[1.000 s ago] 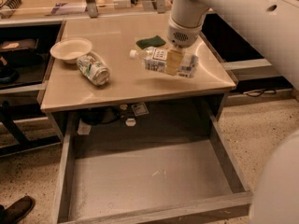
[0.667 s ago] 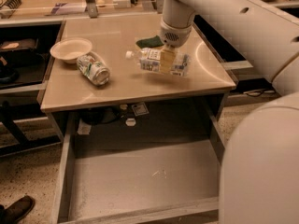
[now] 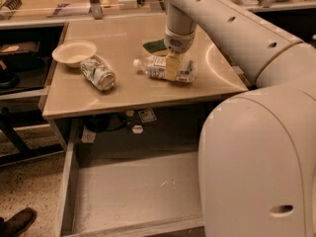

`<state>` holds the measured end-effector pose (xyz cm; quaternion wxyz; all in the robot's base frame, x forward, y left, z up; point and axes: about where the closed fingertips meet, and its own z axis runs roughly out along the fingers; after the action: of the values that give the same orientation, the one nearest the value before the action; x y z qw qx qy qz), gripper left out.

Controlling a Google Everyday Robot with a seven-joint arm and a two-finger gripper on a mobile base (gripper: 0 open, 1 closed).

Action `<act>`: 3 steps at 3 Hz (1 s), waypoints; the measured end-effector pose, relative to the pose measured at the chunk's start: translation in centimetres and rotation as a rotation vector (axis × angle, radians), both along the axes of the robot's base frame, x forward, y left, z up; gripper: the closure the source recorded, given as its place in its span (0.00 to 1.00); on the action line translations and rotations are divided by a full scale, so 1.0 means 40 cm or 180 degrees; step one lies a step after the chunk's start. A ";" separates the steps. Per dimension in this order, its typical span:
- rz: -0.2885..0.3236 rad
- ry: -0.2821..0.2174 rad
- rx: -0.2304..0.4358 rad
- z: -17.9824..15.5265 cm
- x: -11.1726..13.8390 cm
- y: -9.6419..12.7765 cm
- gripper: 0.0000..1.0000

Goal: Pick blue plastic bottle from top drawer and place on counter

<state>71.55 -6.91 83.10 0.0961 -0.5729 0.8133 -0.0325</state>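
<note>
The blue plastic bottle (image 3: 160,67) lies on its side over the beige counter (image 3: 128,90), white cap pointing left. My gripper (image 3: 173,66) reaches down from above at the counter's right middle and is shut on the bottle's middle; one yellowish finger (image 3: 172,65) crosses the label. The bottle is at or just above the counter surface; I cannot tell if it touches. The top drawer (image 3: 128,194) stands pulled open below the counter, its grey bottom bare but for a few small items at the back left.
A green-and-white can (image 3: 98,73) lies on its side at the counter's left, next to a white bowl (image 3: 74,52). A green sponge (image 3: 155,47) lies behind the bottle. My arm's large white body (image 3: 256,157) covers the drawer's right part. Dark shelves stand left.
The gripper with the bottle has moved left and further back over the counter and lower toward its surface. The arm's body now fills more of the right side.
</note>
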 end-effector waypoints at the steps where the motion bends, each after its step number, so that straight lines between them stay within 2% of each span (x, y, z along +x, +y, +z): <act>1: -0.0003 0.0009 0.0001 -0.007 0.006 0.001 0.84; 2: -0.0003 0.0008 0.0001 -0.008 0.006 0.001 0.53; 3: -0.0003 0.0008 0.0001 -0.008 0.006 0.001 0.30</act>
<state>71.78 -6.87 82.80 0.0951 -0.5726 0.8137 -0.0316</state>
